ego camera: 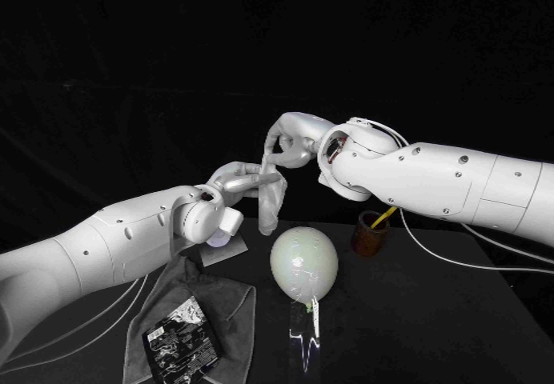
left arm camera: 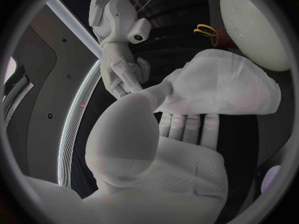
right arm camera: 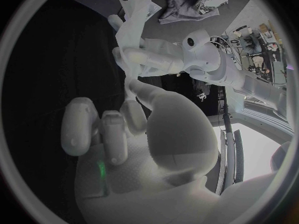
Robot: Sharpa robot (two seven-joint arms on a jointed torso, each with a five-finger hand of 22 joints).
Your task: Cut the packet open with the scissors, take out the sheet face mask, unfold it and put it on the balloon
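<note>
The white sheet face mask (ego camera: 272, 202) hangs in the air above and behind the pale balloon (ego camera: 303, 258), partly unfolded. My left hand (ego camera: 234, 181) holds its upper part, and the mask drapes over those fingers (left arm camera: 187, 124). My right hand (ego camera: 293, 142) pinches the mask's top edge from the right. In the left wrist view the mask (left arm camera: 218, 84) spreads wide beside the right hand (left arm camera: 117, 59), with the balloon (left arm camera: 255, 25) beyond. In the right wrist view the mask (right arm camera: 133, 20) stretches from my right hand (right arm camera: 124, 129) to the left hand (right arm camera: 146, 55).
The balloon rests at the table's middle. A cut packet (ego camera: 177, 338) lies on a grey cloth (ego camera: 225, 308) at the front left. A brown cup (ego camera: 370, 236) holding yellow-handled scissors (ego camera: 386, 214) stands right of the balloon.
</note>
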